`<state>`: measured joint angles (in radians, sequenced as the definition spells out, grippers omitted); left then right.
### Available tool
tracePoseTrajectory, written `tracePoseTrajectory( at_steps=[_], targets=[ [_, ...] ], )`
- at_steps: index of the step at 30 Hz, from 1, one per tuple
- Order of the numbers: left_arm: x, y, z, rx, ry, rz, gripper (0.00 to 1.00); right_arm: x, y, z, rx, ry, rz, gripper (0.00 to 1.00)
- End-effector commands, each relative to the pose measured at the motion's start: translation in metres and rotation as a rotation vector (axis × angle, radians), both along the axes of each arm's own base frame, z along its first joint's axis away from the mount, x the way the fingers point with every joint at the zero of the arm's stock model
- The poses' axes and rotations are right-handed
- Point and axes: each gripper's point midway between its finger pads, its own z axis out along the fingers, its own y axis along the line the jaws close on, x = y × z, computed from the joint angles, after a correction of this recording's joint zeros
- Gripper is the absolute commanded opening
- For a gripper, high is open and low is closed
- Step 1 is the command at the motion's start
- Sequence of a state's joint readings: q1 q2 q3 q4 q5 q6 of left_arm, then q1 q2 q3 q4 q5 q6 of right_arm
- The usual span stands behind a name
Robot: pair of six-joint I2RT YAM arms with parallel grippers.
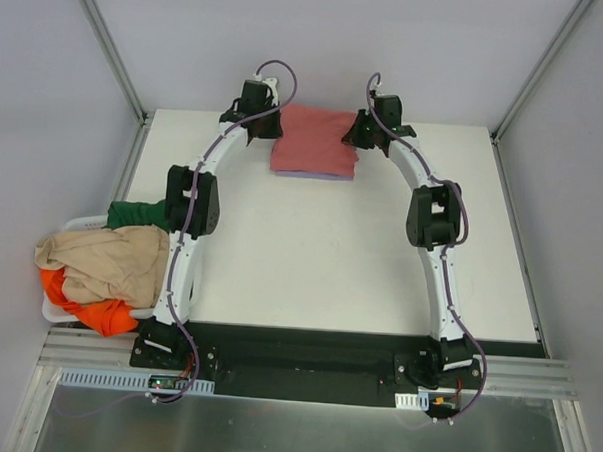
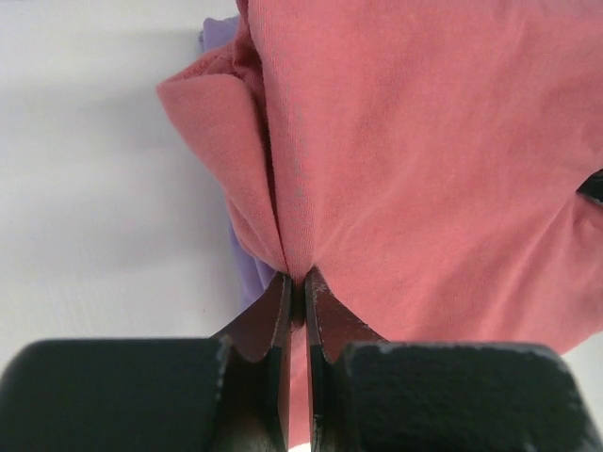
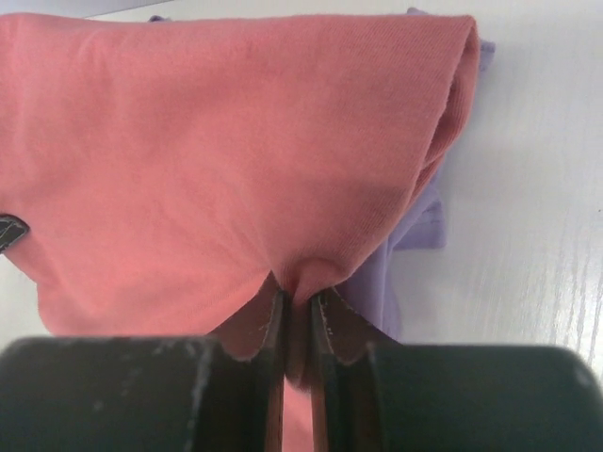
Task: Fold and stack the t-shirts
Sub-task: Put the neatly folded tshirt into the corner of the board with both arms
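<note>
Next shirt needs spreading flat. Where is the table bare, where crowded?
Bare: the table in its wide middle between left arm and right arm, nearer than the pink shirt; also right of the right arm. Crowded: far edge, where left gripper and right gripper pinch that shirt over the purple shirt; heaped basket at left.

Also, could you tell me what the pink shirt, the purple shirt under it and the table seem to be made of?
The pink shirt: soft matte knit, likely cotton jersey; fine knit texture shows and it puckers in soft folds. The purple shirt: looks like a similar thin knit, with a stitched hem. The table: white with faint grain lines, perhaps laminate or painted wood.
</note>
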<state>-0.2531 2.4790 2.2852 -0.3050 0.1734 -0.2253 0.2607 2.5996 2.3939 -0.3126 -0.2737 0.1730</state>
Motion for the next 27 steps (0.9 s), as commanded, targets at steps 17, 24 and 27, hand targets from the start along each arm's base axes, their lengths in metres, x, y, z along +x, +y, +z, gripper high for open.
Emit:
tracePoseTrajectory(
  at_steps=[17, 24, 27],
  targets=[
    [-0.048, 0.008, 0.185, -0.136, -0.227, 0.013, 0.99, -0.042, -0.047, 0.176, 0.014, -0.227, -0.13, 0.96],
    [-0.194, 0.002, 0.199, -0.205, -0.136, -0.061, 0.99, -0.174, -0.065, 0.169, 0.009, -0.16, -0.052, 0.96],
    [-0.255, 0.004, 0.16, -0.179, -0.059, -0.04, 0.99, -0.23, -0.078, 0.147, -0.001, -0.142, -0.05, 0.96]
  ],
)
